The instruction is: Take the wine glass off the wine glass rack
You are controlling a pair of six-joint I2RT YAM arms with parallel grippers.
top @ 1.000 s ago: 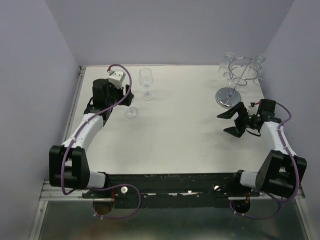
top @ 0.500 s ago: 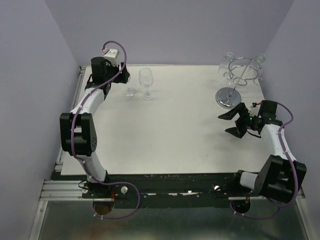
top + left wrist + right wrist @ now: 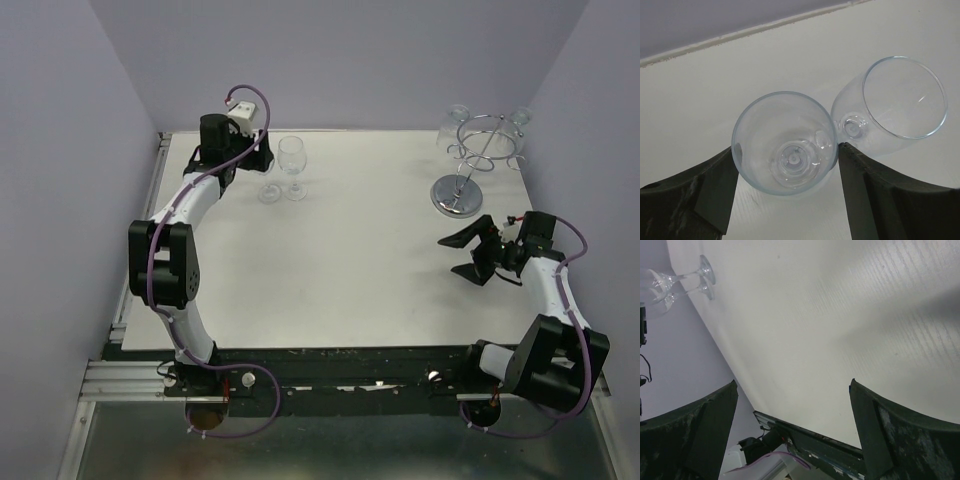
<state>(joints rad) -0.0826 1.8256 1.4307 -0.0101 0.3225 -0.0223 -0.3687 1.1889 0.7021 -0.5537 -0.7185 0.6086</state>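
Observation:
The chrome wine glass rack stands at the far right on its disc base. Two clear glasses hang from its rings at the back. My left gripper is at the far left, shut on the bowl of an upright wine glass. Its fingers press both sides of the bowl. The glass's foot is at the table surface. A second wine glass stands just right of it, almost touching. My right gripper is open and empty, just in front of the rack.
The white table is bounded by lilac walls at the back and both sides. A metal rail runs along its left edge. The right wrist view shows bare table and both standing glasses far off.
My left arm has carried the wine glass from mid-left of the table to the far side, beside the standing glass. My right gripper has drawn slightly nearer, away from the rack.

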